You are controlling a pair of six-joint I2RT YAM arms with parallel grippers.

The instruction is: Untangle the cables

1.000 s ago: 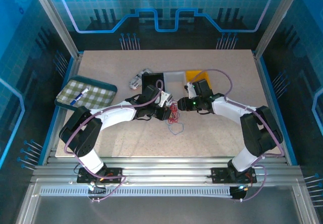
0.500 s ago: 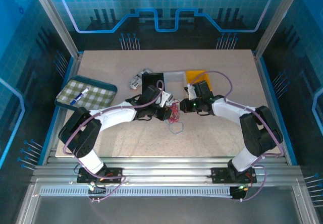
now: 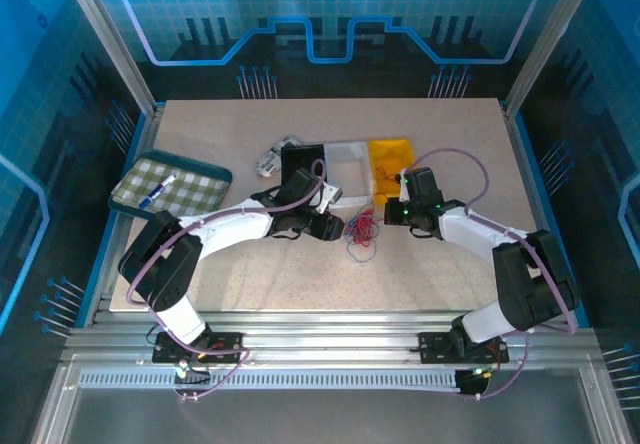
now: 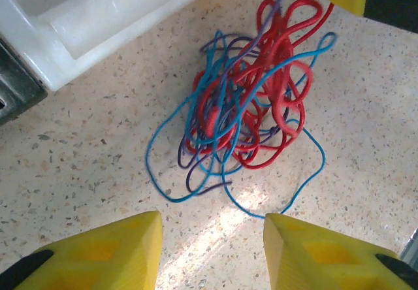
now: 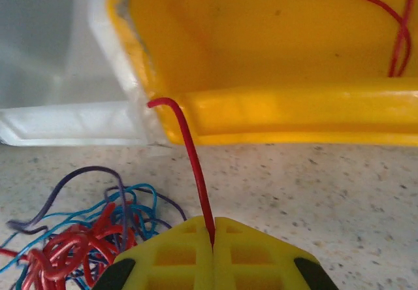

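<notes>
The cables [image 4: 251, 100], a red, blue and purple tangle, lie on the table [image 4: 65, 159] just beside the white bin [image 4: 98, 22] and the yellow bin [image 5: 274, 113]. The right gripper [image 5: 212, 230] pinches one red strand [image 5: 196, 172]. The left gripper [image 4: 210, 238] hangs over the heap with its jaws spread. Another red wire [image 5: 392, 35] lies inside the yellow bin, and a marker [image 3: 158, 192] lies in the checked tray [image 3: 195, 189].

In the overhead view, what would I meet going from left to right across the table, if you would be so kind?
green checked tray → black bin → white bin → yellow bin
</notes>
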